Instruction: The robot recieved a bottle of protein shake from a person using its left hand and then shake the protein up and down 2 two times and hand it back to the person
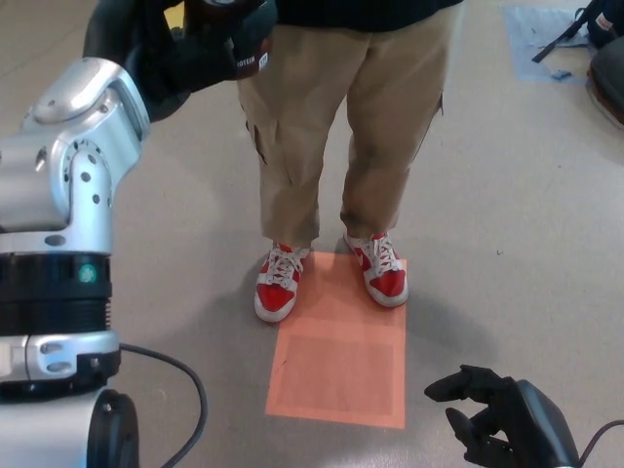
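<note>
Head view: black left hand (200, 44) grips a dark bottle (234, 8) at the top edge; black right hand (502, 424) hangs low, fingers spread, holding nothing.

View: one head camera only, nothing shared with another view.
Facing: steeply down at the floor (507, 244).
Near: left arm (68, 195) fills the left edge.
Farther: person's legs (341, 127), orange mat (341, 361).

No legible txt; small white print on bottle unreadable.
</note>
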Available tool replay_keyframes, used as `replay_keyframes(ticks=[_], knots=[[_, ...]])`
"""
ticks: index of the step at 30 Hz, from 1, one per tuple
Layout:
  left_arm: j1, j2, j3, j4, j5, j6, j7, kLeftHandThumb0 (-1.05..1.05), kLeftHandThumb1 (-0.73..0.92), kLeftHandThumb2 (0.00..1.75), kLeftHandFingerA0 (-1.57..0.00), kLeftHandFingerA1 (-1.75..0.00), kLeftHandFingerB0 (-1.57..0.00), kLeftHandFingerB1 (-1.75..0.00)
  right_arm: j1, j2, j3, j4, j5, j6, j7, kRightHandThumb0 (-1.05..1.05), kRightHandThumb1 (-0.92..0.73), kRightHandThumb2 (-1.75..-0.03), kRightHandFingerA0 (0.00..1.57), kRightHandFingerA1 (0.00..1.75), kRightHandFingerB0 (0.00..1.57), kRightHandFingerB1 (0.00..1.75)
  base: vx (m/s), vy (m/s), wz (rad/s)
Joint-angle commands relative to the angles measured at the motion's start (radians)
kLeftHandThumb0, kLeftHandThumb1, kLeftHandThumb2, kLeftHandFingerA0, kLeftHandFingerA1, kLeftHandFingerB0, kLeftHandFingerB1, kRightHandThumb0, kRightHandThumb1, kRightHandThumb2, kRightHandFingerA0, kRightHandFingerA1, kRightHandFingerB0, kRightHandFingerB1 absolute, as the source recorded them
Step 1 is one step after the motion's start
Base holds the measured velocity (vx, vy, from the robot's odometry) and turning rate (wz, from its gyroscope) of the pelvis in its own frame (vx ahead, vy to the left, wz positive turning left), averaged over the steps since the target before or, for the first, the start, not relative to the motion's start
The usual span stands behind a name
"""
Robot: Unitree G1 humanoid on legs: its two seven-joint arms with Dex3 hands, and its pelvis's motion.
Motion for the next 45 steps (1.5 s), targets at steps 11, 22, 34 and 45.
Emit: replay_keyframes(ticks=[11,22,34,45], knots=[[0.378,0.255,-0.222,-0.054,0.119,-0.391,-0.264,-0.79,0.92,0.73,-0.37,-0.38,-0.14,-0.26,-0.058,-0.013,-0.009,0.009,0.010,0.034,0.041,-0.27,-0.76,-0.69,1.00,0.56,0.79,0.54,0.00,0.000,0.00],[0.611,0.329,-0.458,0.369,0.512,-0.928,0.163,-0.56,0.51,0.79,-0.55,-0.54,-0.36,-0.46,-0.089,-0.010,-0.010,0.014,0.006,0.060,0.025,-0.34,-0.82,-0.64,0.85,0.50,0.54,0.43,0.00,0.000,0.00],[0.519,0.328,-0.689,0.720,0.647,-0.975,0.396,-0.50,0.61,0.58,-0.42,-0.37,-0.23,-0.29,-0.163,-0.018,0.089,0.038,-0.113,0.333,-0.037,-0.38,-0.72,-0.63,0.46,0.46,0.35,0.38,0.00,0.000,0.00],[0.461,0.316,-0.729,0.830,0.617,-1.014,0.419,-0.57,0.52,0.77,-0.31,-0.44,-0.12,-0.37,-0.194,-0.026,0.084,0.040,-0.083,0.336,0.040,-0.37,-0.73,-0.63,0.49,0.43,0.32,0.36,0.00,0.000,0.00]])
